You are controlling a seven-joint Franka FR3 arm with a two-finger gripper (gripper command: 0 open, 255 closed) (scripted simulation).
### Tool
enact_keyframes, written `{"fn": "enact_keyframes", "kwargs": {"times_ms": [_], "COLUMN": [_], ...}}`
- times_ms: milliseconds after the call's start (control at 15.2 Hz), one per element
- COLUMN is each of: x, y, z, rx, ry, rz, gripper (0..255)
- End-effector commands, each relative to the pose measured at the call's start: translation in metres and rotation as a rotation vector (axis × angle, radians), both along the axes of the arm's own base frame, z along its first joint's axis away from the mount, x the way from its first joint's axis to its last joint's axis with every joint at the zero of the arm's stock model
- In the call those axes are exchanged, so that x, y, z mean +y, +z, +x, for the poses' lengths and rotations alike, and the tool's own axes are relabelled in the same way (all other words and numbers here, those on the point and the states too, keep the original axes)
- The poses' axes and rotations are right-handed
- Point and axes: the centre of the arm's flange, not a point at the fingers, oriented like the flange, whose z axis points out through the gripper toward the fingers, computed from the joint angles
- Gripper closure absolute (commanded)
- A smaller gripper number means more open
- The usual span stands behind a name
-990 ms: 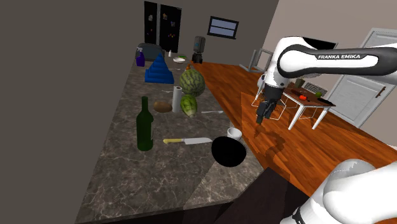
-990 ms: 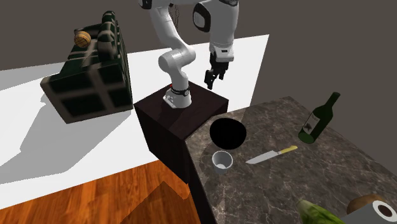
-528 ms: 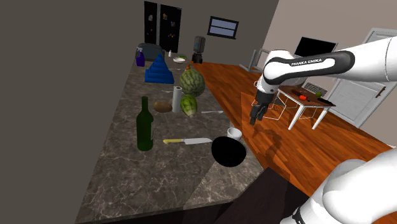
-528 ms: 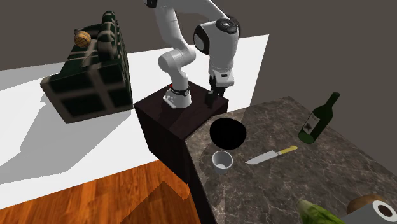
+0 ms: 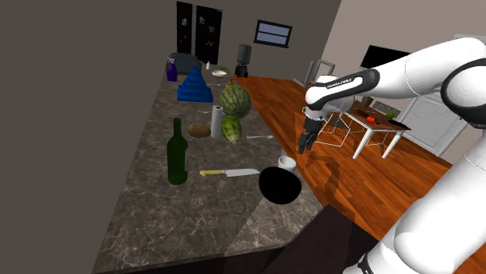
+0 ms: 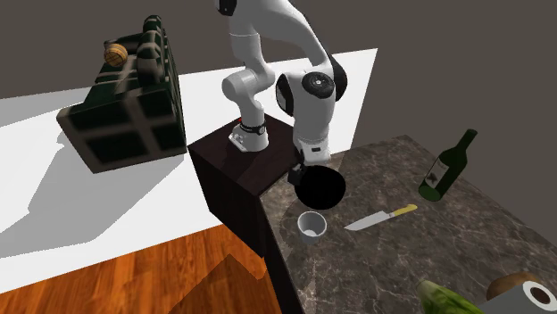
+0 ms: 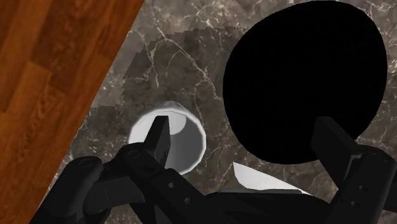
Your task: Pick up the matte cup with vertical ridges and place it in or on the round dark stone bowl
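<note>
The marbled countertop [image 5: 195, 210] spreads below the claw [image 5: 305, 144]. The round black bowl [image 6: 321, 189] lies just under it, and the white cup [image 6: 311, 225] stands upright just beside the bowl, also beneath the claw. The shoulder view leaves the grip unclear; the wrist view shows the fingers [image 7: 159, 137] spread wide, clasping nothing.

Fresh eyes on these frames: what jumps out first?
The pitch-black round bowl sits at the dark veined counter's end nearest the stand, a small white cup right beside it. The open black gripper hovers above the pair. Farther along the counter a green bottle stands upright.
</note>
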Motion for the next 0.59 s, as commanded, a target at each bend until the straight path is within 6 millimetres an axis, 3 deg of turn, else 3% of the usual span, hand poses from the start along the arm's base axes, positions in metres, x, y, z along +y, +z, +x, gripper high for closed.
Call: {"fn": "enact_keyframes", "kwargs": {"times_ms": [0,528], "x": [-0.016,-0.076], "y": [-0.022,-0.093], "z": [0.014,0.07], "rx": [0.0,0.004], "ry": [0.005,0.023], "rz": [0.007,0.037], "gripper": [0,0]}}
